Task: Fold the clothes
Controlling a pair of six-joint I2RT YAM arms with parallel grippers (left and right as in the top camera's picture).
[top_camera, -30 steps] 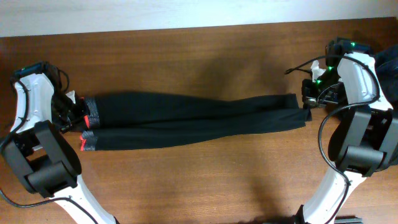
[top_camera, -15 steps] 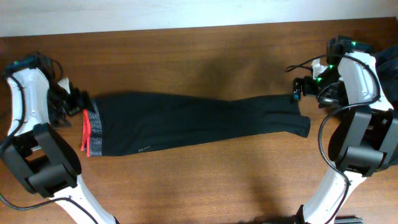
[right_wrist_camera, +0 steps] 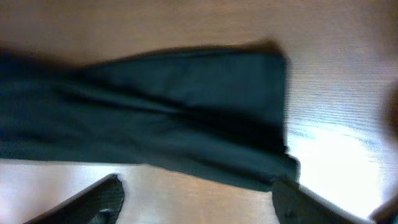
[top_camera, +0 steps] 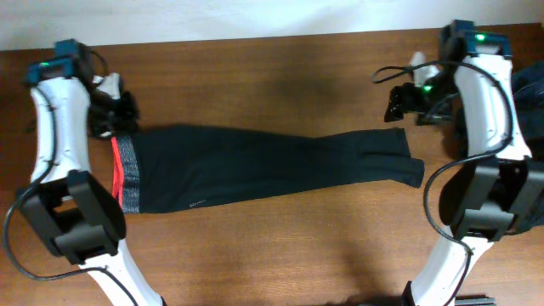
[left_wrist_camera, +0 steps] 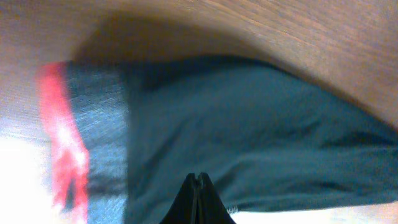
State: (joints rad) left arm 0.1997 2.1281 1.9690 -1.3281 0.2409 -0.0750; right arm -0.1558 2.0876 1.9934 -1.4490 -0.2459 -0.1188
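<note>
Two white-shelled arms (top_camera: 59, 127) with bulky black joint housings (top_camera: 81, 225) — looped black cables (top_camera: 435, 191), green lights (top_camera: 476, 36), slim dark left claw (left_wrist_camera: 198, 177)

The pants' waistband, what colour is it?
The waistband is grey, with a bright red edge. Left wrist view shows it best.

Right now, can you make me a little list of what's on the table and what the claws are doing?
pants: black, flat on the table, one leg laid on the other
waistband: grey with a red edge, at the left claw's end
left claw: shut, holding nothing, by the waistband corner
right claw: open, empty, near the leg ends
dark heap: other clothes at the right edge
</note>
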